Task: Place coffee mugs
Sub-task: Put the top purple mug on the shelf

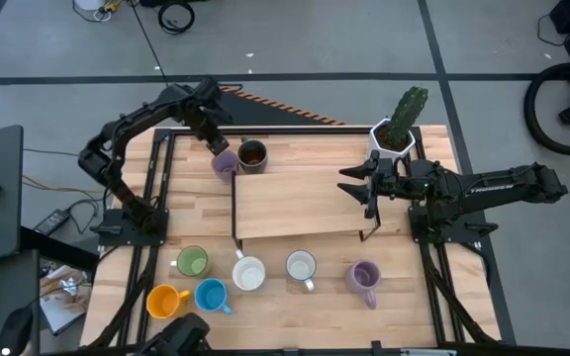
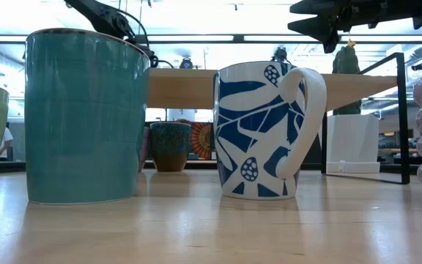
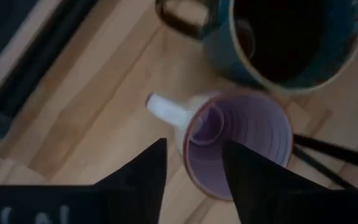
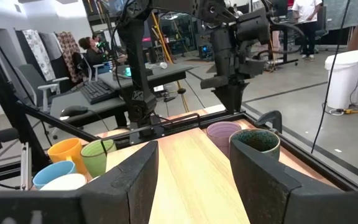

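Observation:
My left gripper (image 1: 218, 141) is open at the table's far left, pointing down over a lavender mug (image 3: 238, 146). One finger (image 3: 250, 174) shows over the mug's opening, the other (image 3: 143, 171) outside by the handle (image 3: 166, 111). This mug (image 1: 225, 162) stands on its base beside a dark teal mug (image 1: 252, 154), behind the raised shelf. Near the front edge stand a green mug (image 1: 192, 262), two white mugs (image 1: 249, 273) (image 1: 301, 266), a second lavender mug (image 1: 364, 278), an orange mug (image 1: 164, 300) and a blue mug (image 1: 211, 295). My right gripper (image 1: 356, 188) is open above the shelf's right end and holds nothing. My left gripper is above the lavender mug's rim (image 3: 190, 146) next to the handle, with neither finger inside yet. Neither finger touches the wall. The mug stands upright on the table.
A raised wooden shelf (image 1: 300, 203) on a black frame takes up the table's middle. A white hexagonal pot with a cactus (image 1: 396, 133) stands at the far right. Black rails run along both sides of the table. People and desks show beyond the table's left side.

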Controlling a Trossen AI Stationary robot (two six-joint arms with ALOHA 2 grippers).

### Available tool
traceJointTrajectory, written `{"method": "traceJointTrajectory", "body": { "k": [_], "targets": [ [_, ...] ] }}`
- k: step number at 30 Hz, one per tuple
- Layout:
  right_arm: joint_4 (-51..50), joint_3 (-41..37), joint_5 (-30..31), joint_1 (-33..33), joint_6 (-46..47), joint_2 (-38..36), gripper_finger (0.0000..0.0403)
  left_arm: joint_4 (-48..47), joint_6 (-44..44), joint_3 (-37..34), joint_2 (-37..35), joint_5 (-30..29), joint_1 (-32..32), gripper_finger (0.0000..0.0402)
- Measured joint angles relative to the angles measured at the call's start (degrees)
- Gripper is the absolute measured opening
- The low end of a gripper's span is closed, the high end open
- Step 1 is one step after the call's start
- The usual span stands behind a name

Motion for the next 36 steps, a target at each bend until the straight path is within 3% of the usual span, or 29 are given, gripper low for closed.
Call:
{"method": "traceJointTrajectory", "body": {
  "k": [3,7,25,36],
  "targets": [
    [0.0,0.0,0.02,0.0,-0.07,0.0,0.0203,-1.11,-0.24,0.0,0.58,-0.8,-0.4,0.0187],
    [0.03,0.0,0.0,0.0,-0.14,0.0,0.0203,-0.89,-0.28,0.0,1.38,-6.11,-1.81,0.0194],
    [0.07,0.0,0.02,0.02,-0.37,0.07,0.0203,3.06,-10.85,-3.01,3.95,-6.81,-2.4,0.0193],
    [0.09,0.0,0.04,0.01,-0.61,0.07,0.0203,4.91,-19.6,-4.98,3.95,-7.5,-2.56,0.0131]
  ]
}}
